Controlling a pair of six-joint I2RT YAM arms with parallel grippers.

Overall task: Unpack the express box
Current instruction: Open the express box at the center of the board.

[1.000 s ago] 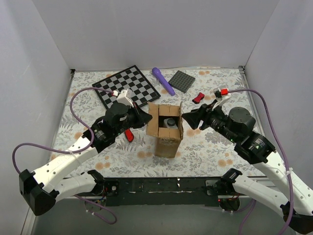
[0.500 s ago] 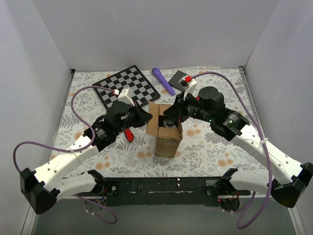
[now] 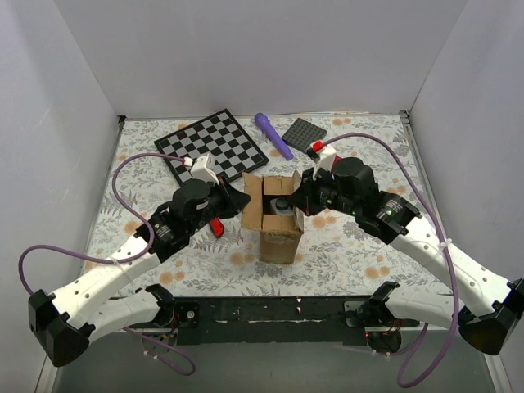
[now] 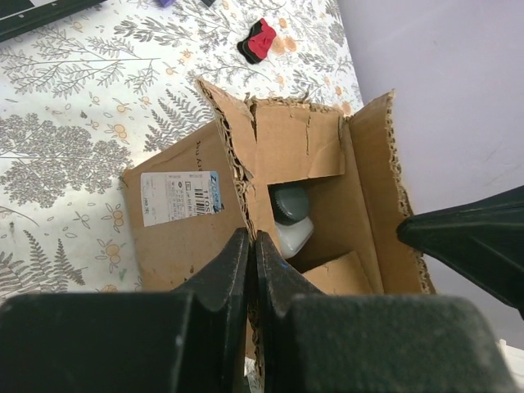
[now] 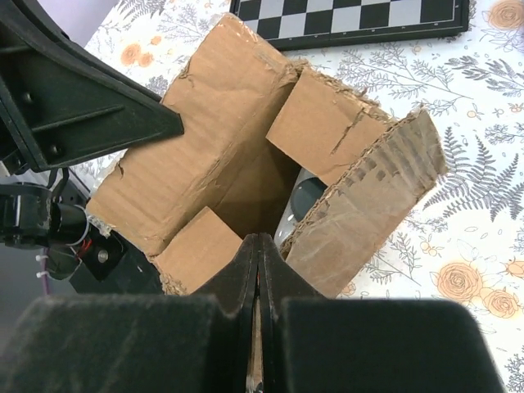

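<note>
The express box (image 3: 278,238) is matt brown corrugated cardboard, frayed at the edges, bearing a smooth paper label (image 4: 176,198).

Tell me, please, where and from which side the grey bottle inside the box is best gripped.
Probably by its round cap, coming straight down through the open top. The grey bottle sits deep inside the express box, cap towards the opening, and the cardboard walls block any approach from the side.

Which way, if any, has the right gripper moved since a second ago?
Yes. The right gripper moved left, up to the express box, its wrist now nearer the dark grey plate.
</note>
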